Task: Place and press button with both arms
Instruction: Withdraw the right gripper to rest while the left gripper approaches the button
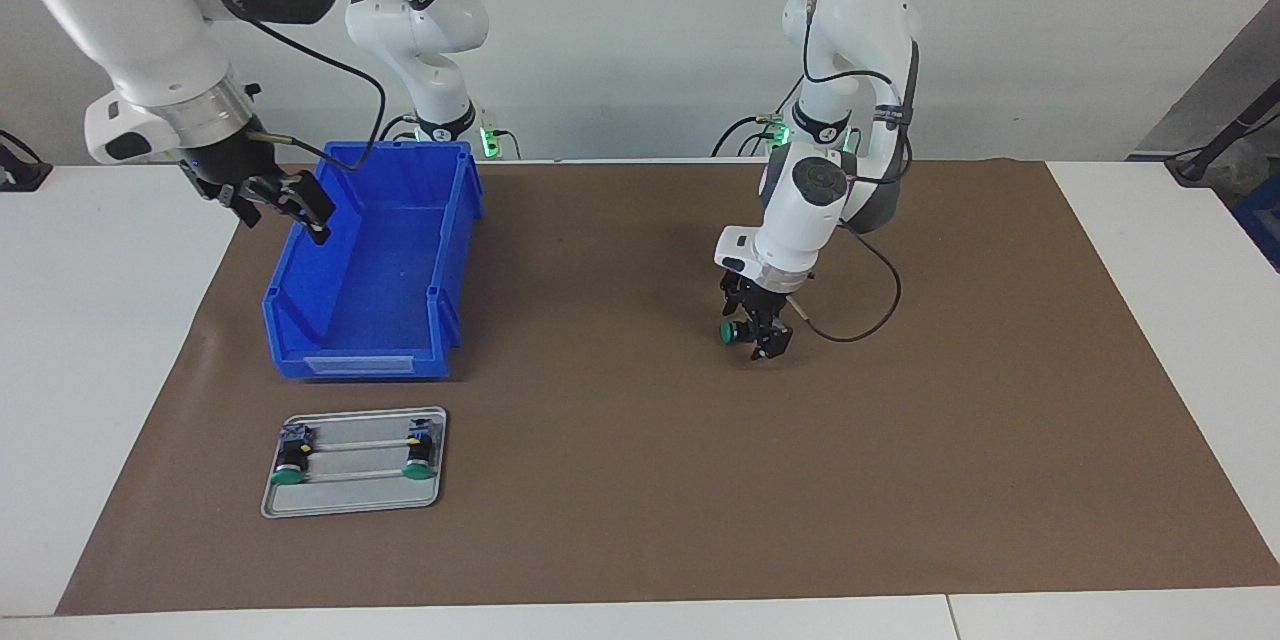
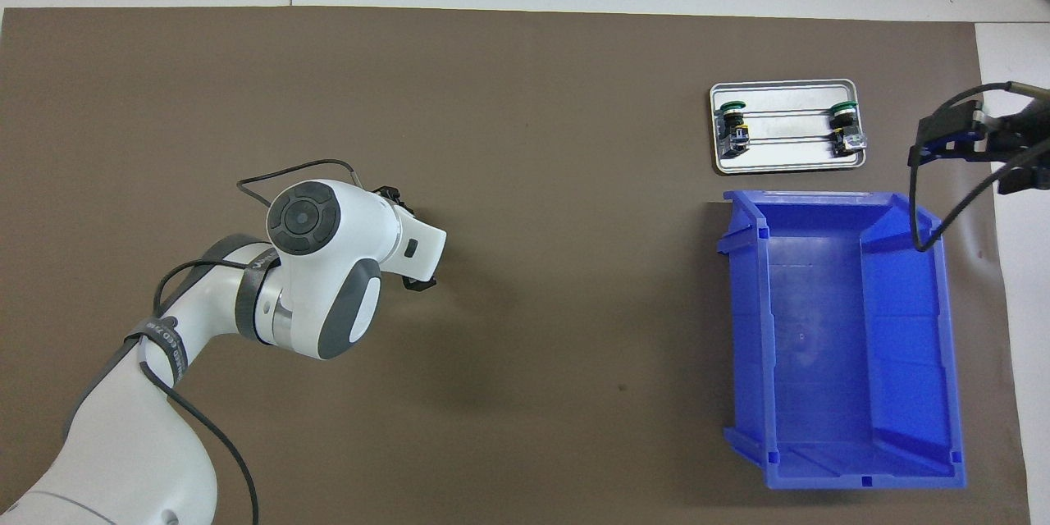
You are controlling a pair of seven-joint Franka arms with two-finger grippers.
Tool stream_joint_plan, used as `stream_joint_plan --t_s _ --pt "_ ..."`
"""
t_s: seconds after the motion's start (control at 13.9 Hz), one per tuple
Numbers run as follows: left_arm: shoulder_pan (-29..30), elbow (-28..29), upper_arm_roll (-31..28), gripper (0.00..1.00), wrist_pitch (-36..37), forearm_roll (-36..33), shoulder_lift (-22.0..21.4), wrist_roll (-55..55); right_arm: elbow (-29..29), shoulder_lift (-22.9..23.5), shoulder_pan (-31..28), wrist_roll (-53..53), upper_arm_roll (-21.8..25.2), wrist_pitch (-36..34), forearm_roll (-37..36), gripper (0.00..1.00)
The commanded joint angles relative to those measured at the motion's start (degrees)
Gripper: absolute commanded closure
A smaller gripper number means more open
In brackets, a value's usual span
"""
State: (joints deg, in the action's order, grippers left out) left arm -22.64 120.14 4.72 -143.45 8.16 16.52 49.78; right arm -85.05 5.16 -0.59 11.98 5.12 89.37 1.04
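A green-capped button [image 1: 731, 331] lies on its side on the brown mat [image 1: 640, 480], near the left arm's base. My left gripper [image 1: 757, 330] is down at it, fingers open on either side of its black body. In the overhead view the left wrist [image 2: 328, 262] hides this button. My right gripper [image 1: 277, 203] hangs open over the rim of the blue bin [image 1: 360, 360] at the right arm's end of the table, holding nothing; it also shows as the right gripper [image 2: 980, 149]. Two more buttons [image 1: 290, 465] [image 1: 418, 458] lie in a metal tray [image 1: 355, 498].
The blue bin [image 2: 820, 476] holds nothing and stands near the right arm's base. The metal tray [image 2: 787, 157] sits just farther from the robots than the bin, with its two buttons [image 2: 732, 119] [image 2: 845, 121] at its two ends. White tabletop [image 1: 1150, 270] borders the mat.
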Motion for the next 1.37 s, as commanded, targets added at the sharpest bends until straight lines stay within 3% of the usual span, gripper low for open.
stream_joint_plan --t_s 0.0,0.07,0.43,0.87,1.01,1.3 --pt "-1.35 0.62 -0.77 0.10 -2.79 1.25 1.32 1.72 -1.35 -3.48 -0.91 -1.87 -0.28 -1.39 -0.33 0.00" --pt "-1.62 0.62 -0.86 0.13 -3.23 1.25 1.41 1.72 -1.70 -4.27 -0.73 -1.35 -0.28 -1.48 -0.34 0.00" --pt "-1.70 0.62 -0.94 0.53 -3.24 1.25 1.58 2.51 -6.71 -7.70 7.59 5.95 -0.90 -1.83 -1.74 0.00" --pt "-1.62 0.19 -1.03 0.84 -2.63 1.25 1.58 2.60 -3.12 -8.23 6.57 -6.94 -0.28 -4.19 -5.95 0.00" --pt "-1.62 -0.17 -1.03 0.99 -2.45 1.25 1.58 2.60 -3.37 -8.23 5.78 -7.49 -0.11 -4.20 -5.17 0.00" --pt "-1.18 -1.04 -0.95 1.00 -2.62 1.33 1.59 2.07 -5.74 -8.76 4.63 -6.97 -0.11 -4.29 -3.33 0.00"
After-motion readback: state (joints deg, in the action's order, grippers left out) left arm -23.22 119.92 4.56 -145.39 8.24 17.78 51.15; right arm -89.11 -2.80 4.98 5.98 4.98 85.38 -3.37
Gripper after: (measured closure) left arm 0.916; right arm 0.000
